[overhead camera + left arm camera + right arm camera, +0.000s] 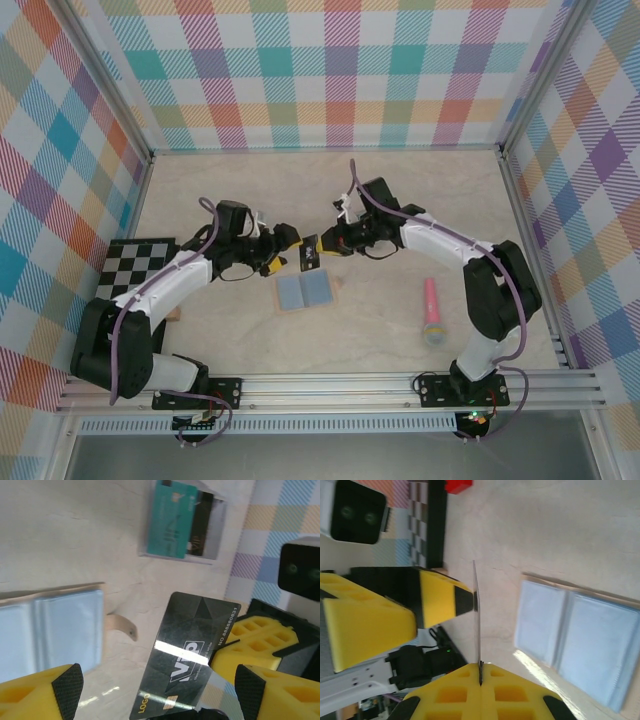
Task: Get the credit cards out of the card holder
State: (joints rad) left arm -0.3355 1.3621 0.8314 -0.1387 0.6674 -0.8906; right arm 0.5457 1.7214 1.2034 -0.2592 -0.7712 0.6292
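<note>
The black credit card [192, 655] hung in the air, clear of the card holder [302, 292], which lay open and lining-up on the surface [400, 200] near it. My right hand [480, 672] pinched the card by one edge, on a narrow margin. My left hand [283, 252] stood spread around the card, one pad [464, 601] close against its face; I could not tell whether it touched. I judged it best to close the left hand on the card and let the right pinch open.
</note>
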